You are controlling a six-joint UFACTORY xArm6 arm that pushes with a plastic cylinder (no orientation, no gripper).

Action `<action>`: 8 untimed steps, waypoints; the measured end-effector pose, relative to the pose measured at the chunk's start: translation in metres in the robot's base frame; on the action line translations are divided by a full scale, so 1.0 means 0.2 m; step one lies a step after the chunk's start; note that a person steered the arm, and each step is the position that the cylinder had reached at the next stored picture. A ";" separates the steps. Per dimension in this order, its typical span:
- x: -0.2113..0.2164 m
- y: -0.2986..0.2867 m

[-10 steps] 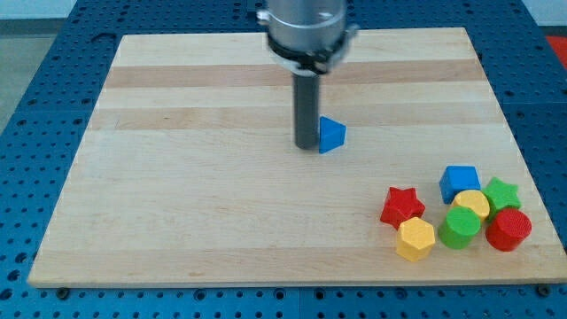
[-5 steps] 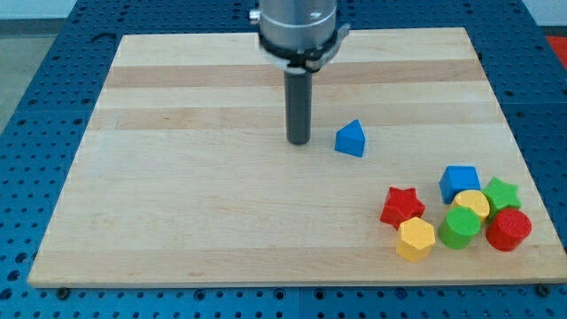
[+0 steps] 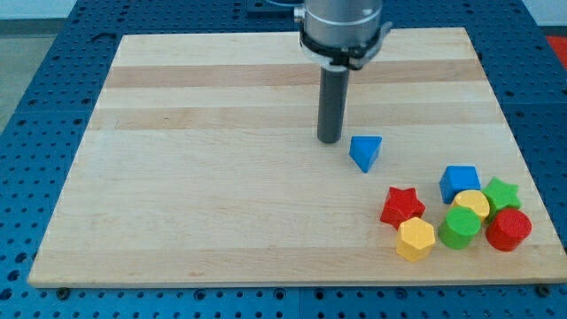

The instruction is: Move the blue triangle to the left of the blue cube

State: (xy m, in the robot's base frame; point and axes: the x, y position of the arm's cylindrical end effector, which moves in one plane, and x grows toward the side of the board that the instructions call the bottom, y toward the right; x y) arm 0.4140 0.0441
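you'll find my tip on the wooden surface, just up and to the view's left of the blue triangle, close but seemingly apart. this end effector is a plain rod, with nothing to open or close. the triangle's apex points toward the view's bottom; no clear long axis shows. it sits up-left of the red star, well short of the blue cube, so the push looks partly done.

Wooden table on blue perforated base. At the view's lower right, clustered: red star, yellow hexagon, yellow block, green star, green block, red block.
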 end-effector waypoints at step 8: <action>0.42 -0.17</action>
State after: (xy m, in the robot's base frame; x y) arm 0.4971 0.0092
